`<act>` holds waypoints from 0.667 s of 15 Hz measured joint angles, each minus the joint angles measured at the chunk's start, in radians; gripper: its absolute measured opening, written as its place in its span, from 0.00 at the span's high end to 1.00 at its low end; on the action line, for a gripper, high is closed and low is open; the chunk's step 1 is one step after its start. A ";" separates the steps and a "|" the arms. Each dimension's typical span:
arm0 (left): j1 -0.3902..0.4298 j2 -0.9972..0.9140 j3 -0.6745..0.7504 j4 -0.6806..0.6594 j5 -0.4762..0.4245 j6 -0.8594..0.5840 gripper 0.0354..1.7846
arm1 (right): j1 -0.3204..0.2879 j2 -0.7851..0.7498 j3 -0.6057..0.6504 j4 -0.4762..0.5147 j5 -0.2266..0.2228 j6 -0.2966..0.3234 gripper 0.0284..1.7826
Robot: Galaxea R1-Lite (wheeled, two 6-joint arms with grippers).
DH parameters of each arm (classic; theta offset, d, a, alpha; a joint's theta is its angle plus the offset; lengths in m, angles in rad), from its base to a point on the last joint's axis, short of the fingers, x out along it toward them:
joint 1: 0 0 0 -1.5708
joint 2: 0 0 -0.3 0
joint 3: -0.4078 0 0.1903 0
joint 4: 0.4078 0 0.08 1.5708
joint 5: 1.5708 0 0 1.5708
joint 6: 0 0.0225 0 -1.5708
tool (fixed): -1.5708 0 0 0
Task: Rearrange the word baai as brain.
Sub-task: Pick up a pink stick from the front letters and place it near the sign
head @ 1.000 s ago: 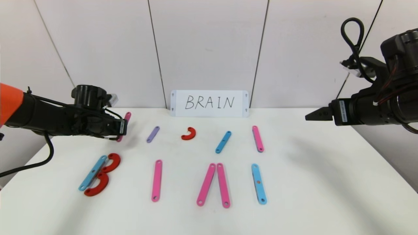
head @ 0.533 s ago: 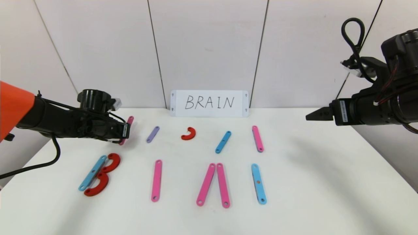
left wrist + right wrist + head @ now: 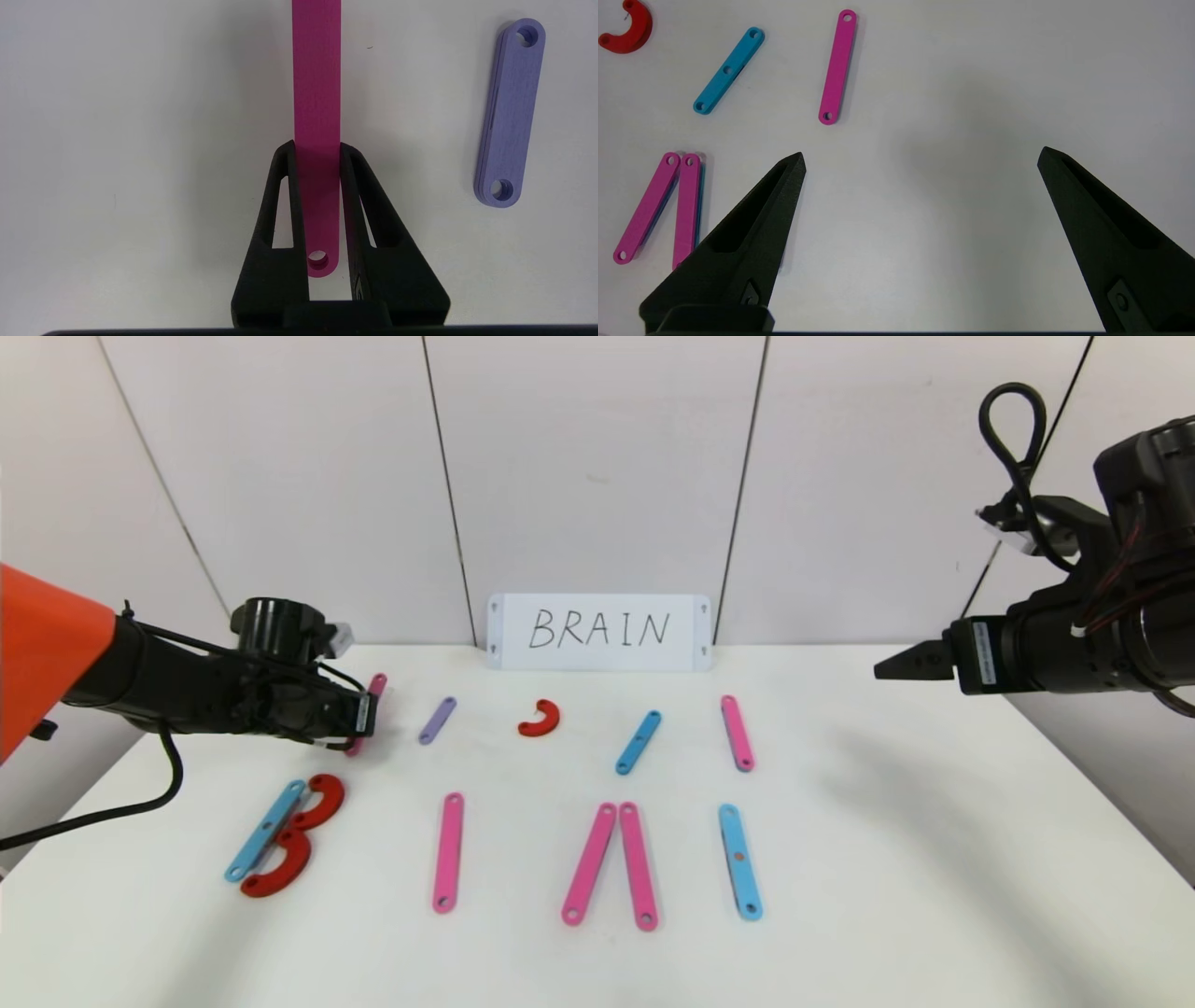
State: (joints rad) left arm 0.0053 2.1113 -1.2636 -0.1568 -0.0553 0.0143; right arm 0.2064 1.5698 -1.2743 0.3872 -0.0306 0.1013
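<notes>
Nearest me, along the lower part of the head view, lies the front row on the white table (image 3: 887, 859): at lower left the B (image 3: 285, 837), a blue strip with two red half-rings against it; then a lone pink strip (image 3: 448, 851) lying near upright; then two pink strips (image 3: 611, 864) meeting at their far ends like an A without a bar; then a blue strip (image 3: 740, 861) at lower centre-right. Behind these, across the middle of the frame, sits a looser row: a short purple strip (image 3: 437, 720), a red half-ring (image 3: 541, 719), a slanted blue strip (image 3: 639, 742) and a pink strip (image 3: 737, 733). At the left end of that row, my left gripper (image 3: 359, 716) reaches in from the left edge and is clamped on another pink strip (image 3: 316, 88); in my left wrist view both fingers press the strip's long edges near its holed end, and the rest of it runs out ahead of the fingers, with the purple strip lying apart at the right of that frame. My right gripper (image 3: 901, 665) hangs at the right of the head view, above the table and well apart from every piece, its fingers (image 3: 752, 224) spread wide with nothing between them. Farthest back, at centre, a white card (image 3: 599, 632) reading BRAIN stands against the wall.
</notes>
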 joint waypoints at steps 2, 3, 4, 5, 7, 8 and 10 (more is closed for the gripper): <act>-0.002 0.009 0.000 -0.002 0.000 0.002 0.86 | 0.000 0.000 0.000 0.000 0.000 0.000 0.02; -0.001 0.014 -0.001 -0.005 0.000 0.002 0.86 | -0.001 0.000 0.000 0.000 0.000 0.000 0.02; -0.001 0.019 -0.002 -0.007 0.001 0.004 0.87 | 0.000 0.000 0.000 0.000 0.000 0.001 0.02; -0.001 0.024 -0.003 -0.008 0.001 0.003 0.86 | 0.000 0.000 0.000 0.000 0.000 0.000 0.02; -0.001 0.029 -0.003 -0.009 0.002 0.003 0.86 | 0.000 -0.001 0.000 -0.001 0.000 0.000 0.02; -0.001 0.031 -0.006 -0.006 0.002 0.002 0.86 | 0.000 -0.001 0.000 0.000 0.000 0.000 0.02; -0.001 0.039 -0.015 -0.003 0.004 0.000 0.86 | 0.000 -0.001 0.001 0.000 0.000 0.000 0.02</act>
State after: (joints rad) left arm 0.0043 2.1500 -1.2787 -0.1600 -0.0509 0.0138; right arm 0.2068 1.5691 -1.2734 0.3872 -0.0306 0.1009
